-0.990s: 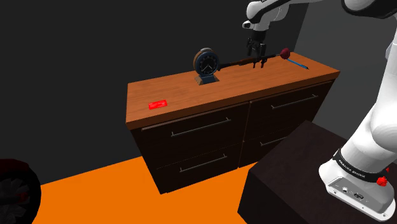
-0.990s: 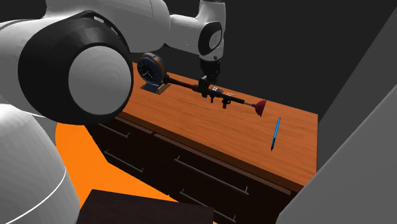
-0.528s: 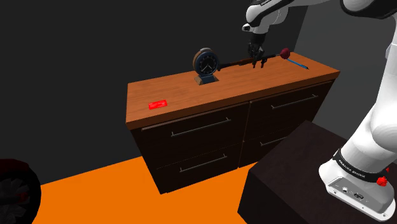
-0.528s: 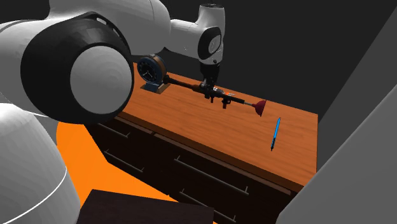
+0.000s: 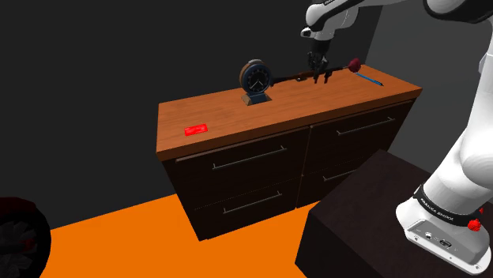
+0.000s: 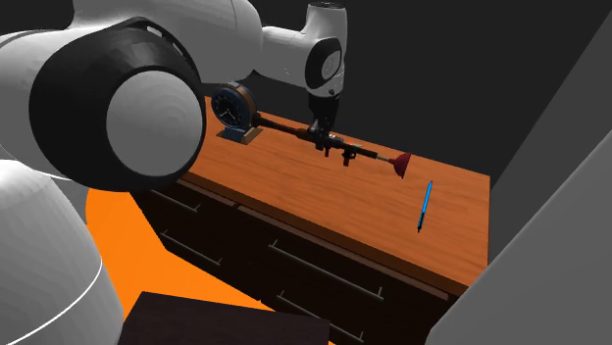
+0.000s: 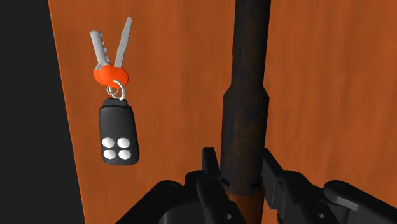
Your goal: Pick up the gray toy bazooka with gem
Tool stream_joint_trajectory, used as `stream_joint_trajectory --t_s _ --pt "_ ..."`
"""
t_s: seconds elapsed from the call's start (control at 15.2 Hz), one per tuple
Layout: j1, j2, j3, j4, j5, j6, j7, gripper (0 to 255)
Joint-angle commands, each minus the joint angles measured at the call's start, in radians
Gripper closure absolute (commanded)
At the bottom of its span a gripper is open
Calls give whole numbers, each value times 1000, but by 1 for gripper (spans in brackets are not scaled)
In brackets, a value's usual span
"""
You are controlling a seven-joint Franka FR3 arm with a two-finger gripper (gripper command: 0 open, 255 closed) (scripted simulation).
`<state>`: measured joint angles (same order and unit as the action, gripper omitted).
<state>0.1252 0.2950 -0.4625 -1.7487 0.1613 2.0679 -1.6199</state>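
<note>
1. The jaws are closed on the toy bazooka (image 7: pixel 245 95), one black finger pressed to each side of its dark tube.
2. The toy bazooka (image 5: pixel 296 77) is a long, thin, dark grey-brown tube with a red flared end (image 6: pixel 402 165). It stretches along the back part of the table (image 5: pixel 229 118), and the jaws grip it partway along. Whether it rests on the wood or hangs just clear of it I cannot tell.
3. In the wrist view a bunch of keys (image 7: pixel 118 130) lies on the wood beside the tube, apart from it. It has two grey keys, an orange tag and a black fob with four white buttons.
4. The tube's plain end reaches close to a round clock (image 5: pixel 256 80) on a small base, standing upright.
5. A blue pen (image 6: pixel 425 204) lies flat beyond the red end, near it but not touching.
6. A small red thing (image 5: pixel 195 129) lies towards the shoulder view's left of the table top, well apart from the rest.
7. The table has a brown wooden top over dark drawers (image 5: pixel 245 162) with bar handles, and it stands on an orange floor (image 5: pixel 134 237).
</note>
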Motion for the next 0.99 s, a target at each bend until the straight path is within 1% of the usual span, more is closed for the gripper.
stream_joint_trajectory --t_s 0.0,0.79,0.92 --pt "1 -8 -2 13 -5 -20 4 255" --pt "1 -40 -10 135 -27 -169 20 255" --pt "1 -40 -10 137 -27 -171 20 255"
